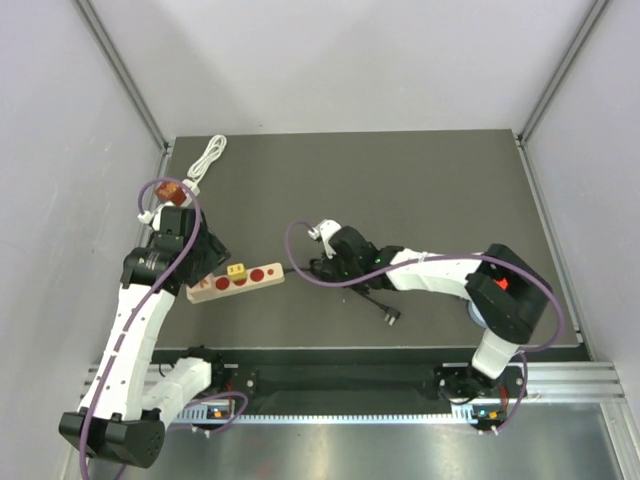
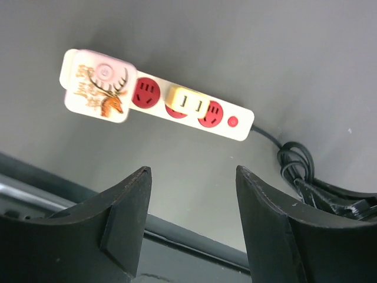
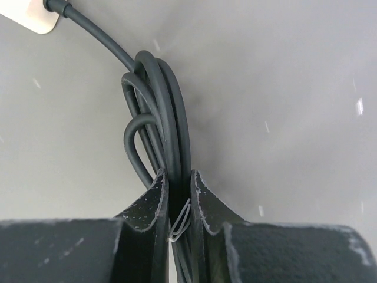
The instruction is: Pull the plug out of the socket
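Note:
A cream power strip (image 1: 236, 283) with red sockets lies on the dark mat; it also shows in the left wrist view (image 2: 194, 115). A small yellow plug (image 1: 236, 270) sits in one of its sockets (image 2: 188, 102). A pink adapter with a deer picture (image 2: 99, 84) sits at the strip's left end. My left gripper (image 2: 191, 203) is open and empty, hovering near the strip. My right gripper (image 3: 178, 188) is shut on the strip's bundled black cable (image 3: 162, 112), right of the strip (image 1: 330, 262).
A coiled white cable (image 1: 207, 160) lies at the mat's back left corner. The black cable's end plug (image 1: 392, 318) lies near the front edge. The mat's front edge and a metal rail (image 1: 400, 405) run below.

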{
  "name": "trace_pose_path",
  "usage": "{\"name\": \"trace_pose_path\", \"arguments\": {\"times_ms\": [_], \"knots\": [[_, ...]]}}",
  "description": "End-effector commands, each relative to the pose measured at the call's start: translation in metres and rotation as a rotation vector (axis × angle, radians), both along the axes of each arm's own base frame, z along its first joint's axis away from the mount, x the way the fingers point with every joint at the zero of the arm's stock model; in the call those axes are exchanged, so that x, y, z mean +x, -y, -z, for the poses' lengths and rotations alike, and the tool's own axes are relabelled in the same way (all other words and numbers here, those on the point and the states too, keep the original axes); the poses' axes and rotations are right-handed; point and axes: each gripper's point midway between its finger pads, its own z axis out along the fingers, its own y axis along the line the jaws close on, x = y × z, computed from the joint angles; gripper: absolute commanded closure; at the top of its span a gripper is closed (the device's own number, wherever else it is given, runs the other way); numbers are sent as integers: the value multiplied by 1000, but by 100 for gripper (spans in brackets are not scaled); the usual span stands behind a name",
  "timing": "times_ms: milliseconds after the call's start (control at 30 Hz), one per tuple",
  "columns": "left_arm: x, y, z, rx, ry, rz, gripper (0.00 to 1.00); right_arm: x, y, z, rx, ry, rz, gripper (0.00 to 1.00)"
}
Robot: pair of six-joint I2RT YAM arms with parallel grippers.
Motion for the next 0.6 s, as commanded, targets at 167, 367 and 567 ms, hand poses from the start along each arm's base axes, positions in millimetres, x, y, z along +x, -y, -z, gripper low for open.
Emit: {"name": "trace_pose_path", "arguments": {"times_ms": [167,367,567], "knots": [[16,3,-7,5,54,37,40,0,48,-11,-33,34,128,38],[18,-27,4,119,4,-88,57,21,15,-62,13,107,44,15],[13,-58,23,147,-69,-201,93,8,-81,-117,288,128,-307,1]]}}
